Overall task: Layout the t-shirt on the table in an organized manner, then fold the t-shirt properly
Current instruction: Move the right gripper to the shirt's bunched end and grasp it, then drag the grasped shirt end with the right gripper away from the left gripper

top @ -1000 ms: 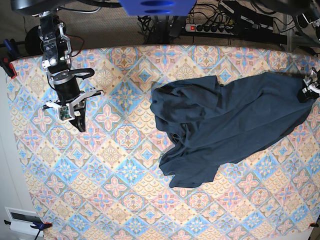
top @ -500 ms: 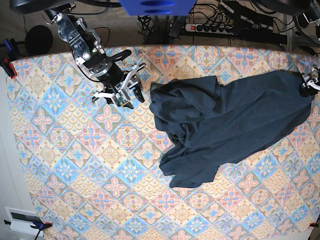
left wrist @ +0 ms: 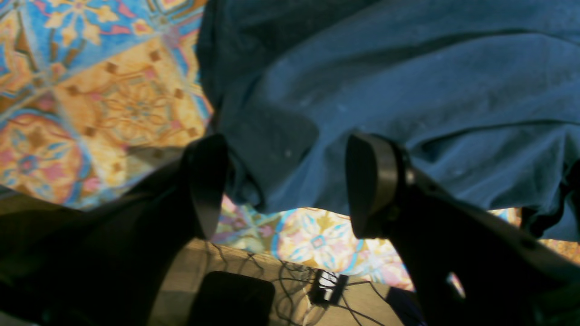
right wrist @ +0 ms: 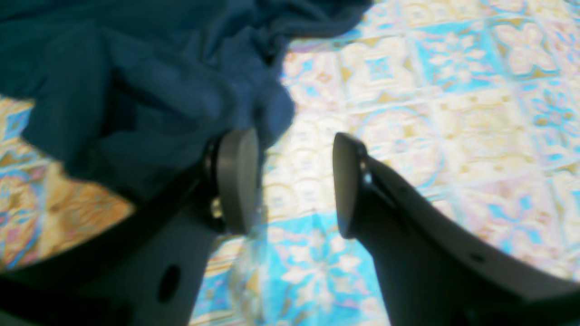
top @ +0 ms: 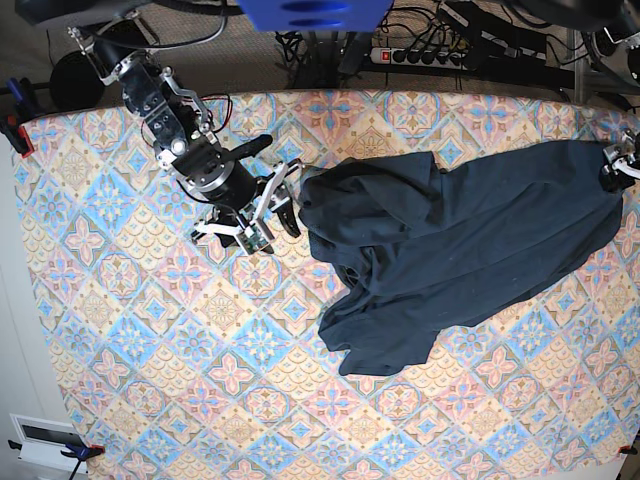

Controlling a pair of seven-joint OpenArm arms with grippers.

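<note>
The dark navy t-shirt (top: 460, 250) lies crumpled across the right half of the table (top: 200, 350), bunched at its left and stretched out to the right. My right gripper (top: 272, 215) hovers just left of the shirt's bunched left edge. In the right wrist view it (right wrist: 292, 181) is open, with only tablecloth (right wrist: 453, 113) between the fingers and the t-shirt (right wrist: 136, 68) behind the left finger. My left gripper (top: 618, 172) sits at the shirt's far right end. In the left wrist view it (left wrist: 290, 185) is open, with a fold of the t-shirt (left wrist: 408, 90) lying unpinched between its fingers.
A power strip (top: 430, 55) and cables lie behind the table's far edge. A red clamp (top: 18, 135) grips the left edge. A white box (top: 45, 440) sits off the front left corner. Floor and cables (left wrist: 326, 285) show below the table edge by the left gripper.
My right arm swung from the table's left side over to the shirt's left edge, and its gripper opened. The left gripper stayed at the shirt's right end, opening slightly.
</note>
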